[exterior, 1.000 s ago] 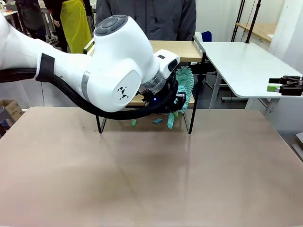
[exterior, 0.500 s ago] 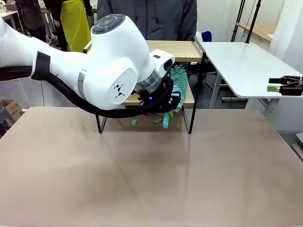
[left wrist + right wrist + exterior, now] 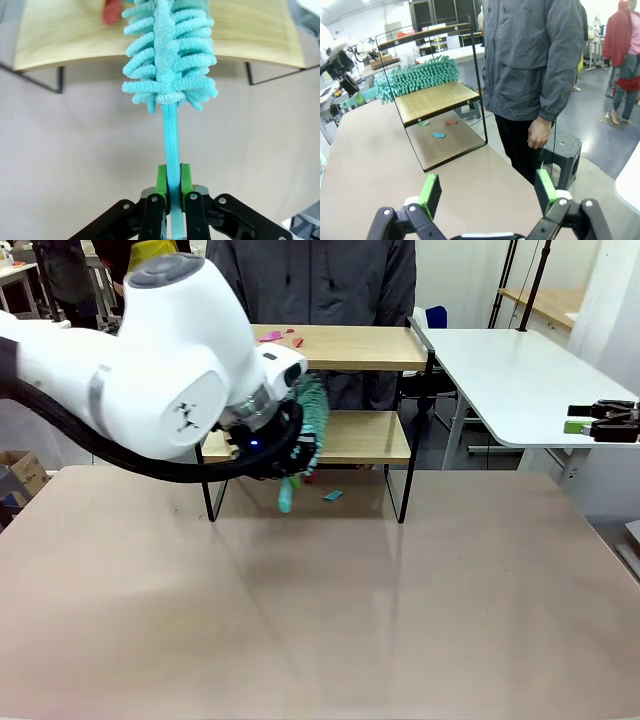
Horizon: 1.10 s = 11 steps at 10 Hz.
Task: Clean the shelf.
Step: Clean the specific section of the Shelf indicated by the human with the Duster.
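- The big brown table (image 3: 320,600) takes up most of the room in front of me, and most of its top is bare.
- The left arm (image 3: 150,370) reaches in across the left of the table, its bulky white joint in front of the left end of the shelf.
- A person (image 3: 310,280) in a dark grey jacket stands right behind the shelf at the far side, with one hand (image 3: 538,134) hanging loose at the hip.
- A white side table (image 3: 500,370) stands off to the right.
- The shelf (image 3: 350,345) stands at the far edge of the brown table, about the middle, upright on its thin black frame, with one wooden board above the other.
- A teal duster (image 3: 308,420) with a fluffy head lies between the two boards, over the middle of the lower one, and its thin handle points back towards the arm.
- The left gripper (image 3: 173,180) has its jaws pinched tight on the duster's handle, a green pad on each side.
- The right gripper (image 3: 600,422) hangs by the white side table with its jaws spread wide and nothing between them.
- Pink scraps (image 3: 272,337) lie on the left of the top board.
- A teal scrap (image 3: 332,496) lies on the table under the shelf, with a green scrap (image 3: 422,123) and a red scrap (image 3: 451,121) near it.
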Each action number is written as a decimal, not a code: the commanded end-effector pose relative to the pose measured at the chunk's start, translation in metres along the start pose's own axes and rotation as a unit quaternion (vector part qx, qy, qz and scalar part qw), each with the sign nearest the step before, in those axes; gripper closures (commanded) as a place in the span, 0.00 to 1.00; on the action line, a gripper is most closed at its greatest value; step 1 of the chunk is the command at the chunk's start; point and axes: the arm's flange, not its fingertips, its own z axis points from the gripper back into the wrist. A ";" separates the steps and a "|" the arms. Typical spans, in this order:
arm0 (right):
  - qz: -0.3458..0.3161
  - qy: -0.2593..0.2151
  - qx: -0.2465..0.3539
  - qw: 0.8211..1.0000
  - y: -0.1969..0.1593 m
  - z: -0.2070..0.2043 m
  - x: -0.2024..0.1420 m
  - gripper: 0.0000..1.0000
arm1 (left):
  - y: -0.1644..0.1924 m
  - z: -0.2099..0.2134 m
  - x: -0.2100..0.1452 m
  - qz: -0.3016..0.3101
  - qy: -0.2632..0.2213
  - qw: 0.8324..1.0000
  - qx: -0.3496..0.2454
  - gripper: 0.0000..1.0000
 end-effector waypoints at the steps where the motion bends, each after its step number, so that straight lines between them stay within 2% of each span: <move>1: 0.003 0.001 0.001 1.000 0.000 -0.001 0.003 0.00 | 0.032 0.017 -0.002 0.005 0.030 0.998 0.047 0.87; 3: 0.003 0.001 0.001 1.000 0.000 -0.001 0.003 0.00 | 0.066 0.034 -0.005 0.028 0.012 0.993 0.115 0.87; 4: 0.003 0.001 0.001 1.000 0.000 -0.001 0.003 0.00 | 0.072 0.045 -0.007 0.031 -0.011 0.990 0.140 0.87; 6: 0.003 0.001 0.001 1.000 0.000 -0.001 0.003 0.00 | 0.071 0.062 -0.014 0.021 -0.025 0.975 0.219 0.87; 8: 0.003 0.001 0.001 1.000 0.000 -0.001 0.003 0.00 | 0.061 0.072 -0.022 0.016 -0.052 0.973 0.222 0.87; 9: 0.003 0.001 0.001 1.000 0.000 -0.001 0.003 0.00 | 0.069 0.061 -0.013 -0.005 -0.022 0.983 0.183 0.87; 11: 0.003 0.001 0.001 1.000 0.000 -0.001 0.003 0.00 | 0.069 0.061 -0.013 -0.005 -0.022 0.983 0.183 0.87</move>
